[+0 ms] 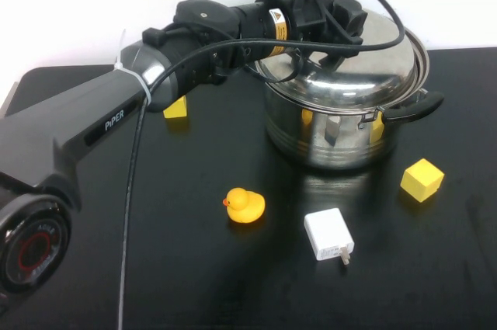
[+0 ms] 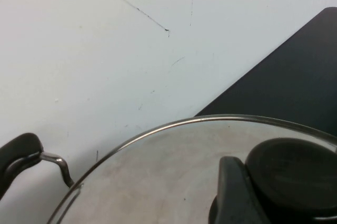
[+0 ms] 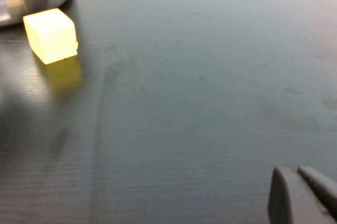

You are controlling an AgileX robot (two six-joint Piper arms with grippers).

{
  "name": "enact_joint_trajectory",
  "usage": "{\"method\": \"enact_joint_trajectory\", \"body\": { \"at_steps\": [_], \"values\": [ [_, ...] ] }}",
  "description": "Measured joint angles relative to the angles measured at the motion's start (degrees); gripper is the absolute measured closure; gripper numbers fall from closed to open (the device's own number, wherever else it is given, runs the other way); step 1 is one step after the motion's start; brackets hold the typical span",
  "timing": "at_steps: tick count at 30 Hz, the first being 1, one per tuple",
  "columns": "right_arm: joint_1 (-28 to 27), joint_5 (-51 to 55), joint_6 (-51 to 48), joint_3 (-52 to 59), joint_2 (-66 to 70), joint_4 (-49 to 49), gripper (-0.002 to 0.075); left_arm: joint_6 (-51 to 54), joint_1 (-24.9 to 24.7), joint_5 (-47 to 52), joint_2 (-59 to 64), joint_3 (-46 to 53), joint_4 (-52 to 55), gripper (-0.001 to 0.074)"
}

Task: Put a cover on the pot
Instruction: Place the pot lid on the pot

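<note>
The pot (image 1: 334,140) is a large shiny steel pot with black side handles, standing at the back of the black table. A domed steel lid (image 1: 365,66) lies over its mouth, tilted, with the right edge a little raised. My left gripper (image 1: 345,19) reaches over from the left and is shut on the lid's black knob. In the left wrist view one finger (image 2: 237,192) presses against the knob (image 2: 297,176), and a pot handle (image 2: 18,155) shows beyond the lid rim. My right gripper (image 3: 303,195) is shut and empty, low over bare table; it is out of the high view.
A yellow cube (image 1: 176,108) lies left of the pot and another (image 1: 422,179) at its front right, also in the right wrist view (image 3: 51,35). A yellow rubber duck (image 1: 245,206) and a white charger plug (image 1: 329,235) lie in front. A white wall stands behind.
</note>
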Motion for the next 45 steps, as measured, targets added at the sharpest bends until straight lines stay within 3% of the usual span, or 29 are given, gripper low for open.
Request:
{"method": "enact_joint_trajectory", "body": {
  "at_steps": [12,20,27,34,36,40,42,45],
  "values": [
    [0.0,0.0,0.0,0.0,0.0,0.0,0.0728,1.1,-0.1,0.7,0.0,-0.1,-2.4,0.0400],
    [0.0,0.0,0.0,0.0,0.0,0.0,0.0728,11.9,-0.1,1.5,-0.7,-0.1,-11.0,0.0401],
    [0.0,0.0,0.0,0.0,0.0,0.0,0.0728,20.5,-0.1,3.6,-4.9,-0.3,-12.0,0.0400],
    [0.0,0.0,0.0,0.0,0.0,0.0,0.0728,22.1,-0.1,9.4,-10.9,-0.3,-8.4,0.0401],
    [0.0,0.0,0.0,0.0,0.0,0.0,0.0728,22.5,-0.8,13.9,-13.0,-0.3,-5.5,0.0401],
    [0.0,0.0,0.0,0.0,0.0,0.0,0.0728,24.4,-3.6,32.5,-16.5,-0.3,-4.0,0.0401],
    [0.0,0.0,0.0,0.0,0.0,0.0,0.0728,26.3,-4.0,39.8,-17.8,-0.3,-10.5,0.0401],
    [0.0,0.0,0.0,0.0,0.0,0.0,0.0728,34.9,-4.0,48.2,-19.4,-0.3,-29.2,0.0401]
  ]
}}
